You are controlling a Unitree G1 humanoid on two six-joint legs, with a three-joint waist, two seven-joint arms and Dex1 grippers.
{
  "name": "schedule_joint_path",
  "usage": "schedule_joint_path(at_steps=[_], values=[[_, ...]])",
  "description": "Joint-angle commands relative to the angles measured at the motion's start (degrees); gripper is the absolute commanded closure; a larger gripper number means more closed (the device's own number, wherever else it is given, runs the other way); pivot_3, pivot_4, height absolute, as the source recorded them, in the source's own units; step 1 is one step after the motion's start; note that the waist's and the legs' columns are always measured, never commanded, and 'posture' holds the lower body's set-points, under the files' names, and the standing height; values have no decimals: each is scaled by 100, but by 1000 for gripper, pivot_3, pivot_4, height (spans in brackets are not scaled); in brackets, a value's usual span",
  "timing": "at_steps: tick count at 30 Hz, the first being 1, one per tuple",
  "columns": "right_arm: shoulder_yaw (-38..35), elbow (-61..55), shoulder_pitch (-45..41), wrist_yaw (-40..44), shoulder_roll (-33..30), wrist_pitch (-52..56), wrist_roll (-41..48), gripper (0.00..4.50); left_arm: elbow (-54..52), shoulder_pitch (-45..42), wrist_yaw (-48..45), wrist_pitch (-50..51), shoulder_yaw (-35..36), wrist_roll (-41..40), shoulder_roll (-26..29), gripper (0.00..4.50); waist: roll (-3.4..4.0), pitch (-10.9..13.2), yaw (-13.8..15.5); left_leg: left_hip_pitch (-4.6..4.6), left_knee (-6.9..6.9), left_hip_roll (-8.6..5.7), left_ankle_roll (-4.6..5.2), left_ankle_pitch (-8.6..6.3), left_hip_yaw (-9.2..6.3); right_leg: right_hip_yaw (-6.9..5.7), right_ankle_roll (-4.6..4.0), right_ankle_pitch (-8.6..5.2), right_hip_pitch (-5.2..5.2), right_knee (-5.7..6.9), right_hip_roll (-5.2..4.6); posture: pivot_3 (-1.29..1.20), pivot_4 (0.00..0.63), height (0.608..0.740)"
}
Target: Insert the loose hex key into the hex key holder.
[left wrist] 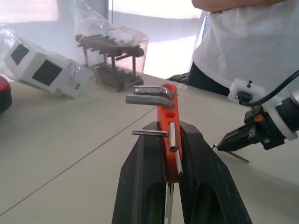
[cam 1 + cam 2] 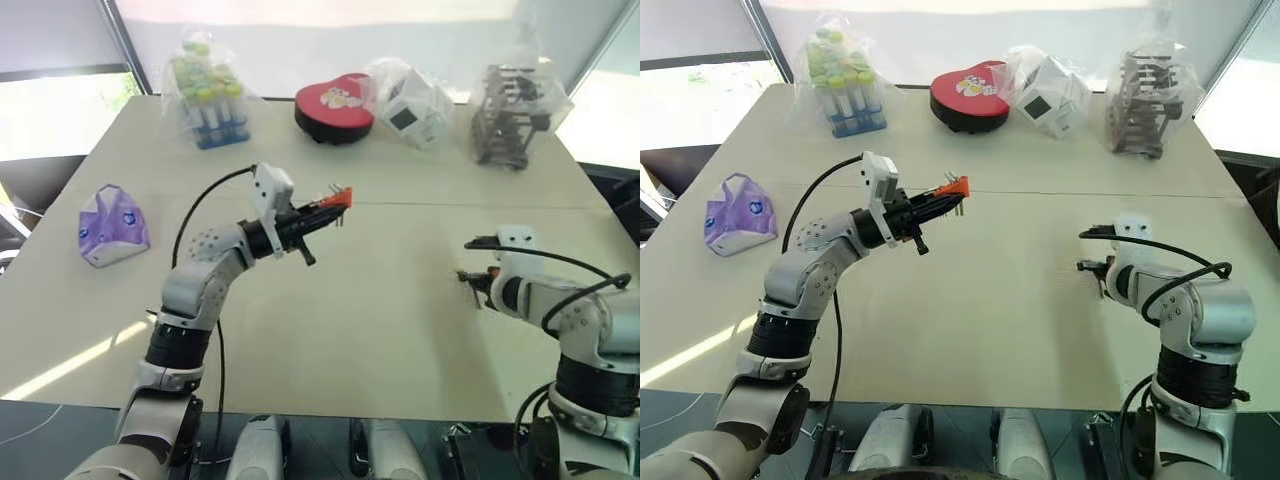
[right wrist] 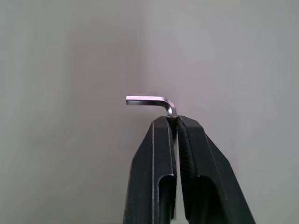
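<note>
My left gripper (image 2: 322, 210) is raised over the middle of the table, shut on the orange hex key holder (image 2: 338, 199). The left wrist view shows the holder (image 1: 169, 126) upright between the black fingers, several short keys sticking out of it. At the table's right side my right gripper (image 2: 470, 277) is shut on the loose hex key (image 3: 147, 100). This thin L-shaped rod is pinched just below its bend, with the short leg jutting sideways past the fingertips. The right gripper (image 1: 224, 145) stands well apart from the holder.
A purple-and-white pouch (image 2: 112, 226) lies at the left. Along the back stand a bag of tubes (image 2: 208, 95), a red heart-shaped box (image 2: 335, 105), a bagged white cube (image 2: 410, 100) and a bagged dark rack (image 2: 510, 115). A person in a white shirt (image 1: 247, 42) stands beyond the table.
</note>
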Motion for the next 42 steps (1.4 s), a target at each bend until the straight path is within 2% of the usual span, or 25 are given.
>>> schedule_joint_path(at_steps=[1,4,10,14,18,31,42], values=[[278,-572,94,642,106,-2157,-109,4417,-80,-183,-6,-80,78,-65,-28,4500,0,0,1,0,-1,0,0,0,-2,-1,1,0,0,-1,2,0,150,740],[746,-591,35,1146,604,-4068,-233,4417,16,-281,-112,-22,-49,-63,-74,4500,0,0,-11,0,-4,1,0,0,-4,-1,2,-1,0,-2,6,0,150,740],[1395,124,-299,1966,1749,-6533,-87,4417,517,-469,-279,-108,-157,63,-168,4500,1,1,-14,2,-2,2,-1,1,-1,-1,2,0,1,0,6,0,150,740],[1383,619,-419,2072,2250,-6800,309,4417,635,-540,-389,-151,-181,116,-146,4500,1,1,0,1,-2,2,-1,1,-1,-1,2,0,2,-2,6,0,150,740],[1500,795,-383,2138,2322,-6969,272,4417,616,-540,-437,-145,-157,138,-115,4500,1,1,15,0,-1,2,-2,1,3,-1,1,0,3,-4,4,0,150,740],[1606,656,8,2158,2159,-6997,292,4417,486,-492,-386,-124,-80,137,-38,4500,2,2,2,1,-2,3,-2,1,2,-1,1,0,2,-1,4,0,150,740],[1620,719,3,2157,2074,-7038,287,4417,442,-510,-387,-154,-97,137,-45,4500,2,2,3,2,-2,3,-2,1,2,-1,1,0,2,-1,4,0,150,740]])
